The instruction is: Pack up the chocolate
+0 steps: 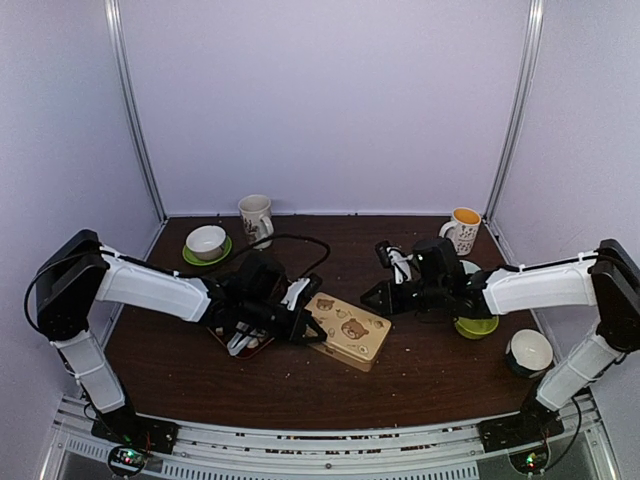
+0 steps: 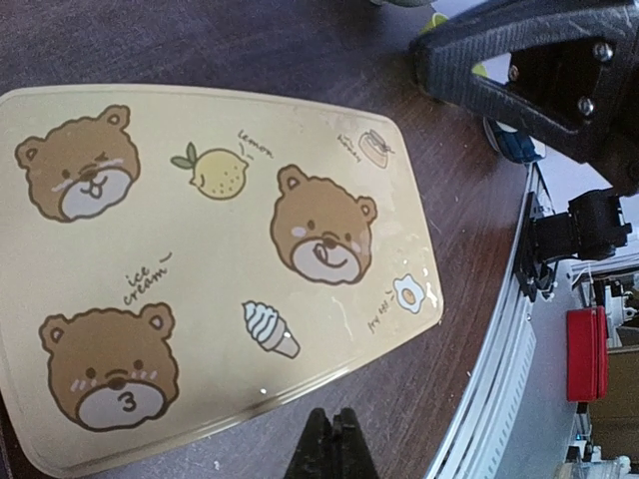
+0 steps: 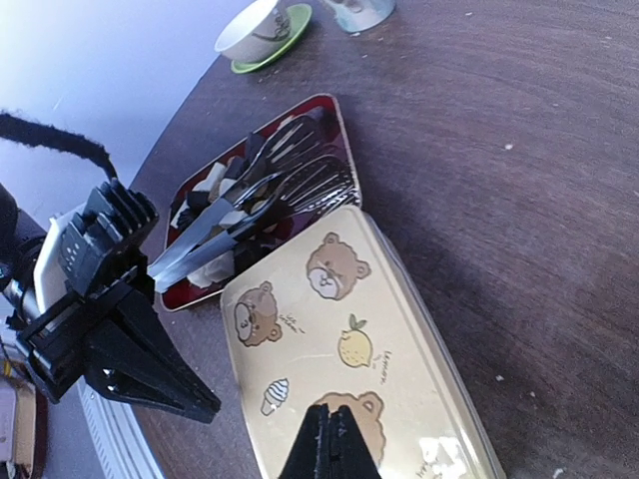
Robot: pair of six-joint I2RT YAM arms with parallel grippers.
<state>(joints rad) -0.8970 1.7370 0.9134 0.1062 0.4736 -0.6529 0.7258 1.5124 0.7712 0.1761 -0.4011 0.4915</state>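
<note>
Left gripper, seen from above, has its fingers pressed together with nothing between them. It hangs just beside the left end of the bear-printed tin, which lies lid-on near the middle of the table. Just left of it, partly under the arm, sits the red tray with the silver tongs in it; the chocolate there is too small to make out from this height. The right gripper is likewise closed and empty, near the tin's far right end. Toward the far left corner stand a white cup on a green saucer and a mug. An orange-lined mug stands at the far right corner, and another white cup sits near the right edge.

From the left wrist, the left gripper shows its closed tips over bare table, just off the long edge of the tin. The lid carries three bears, a lemon, an ice cream and a fried egg. The right gripper sits past the tin's corner, apart from it.

From the right wrist, the right gripper holds its tips together above the tin. Just beyond the tin's far end lies the red tray, holding the chocolate as cream and dark pieces under and around the silver tongs. The left gripper, closed to a point, hangs beside the tin near the table's edge.
</note>
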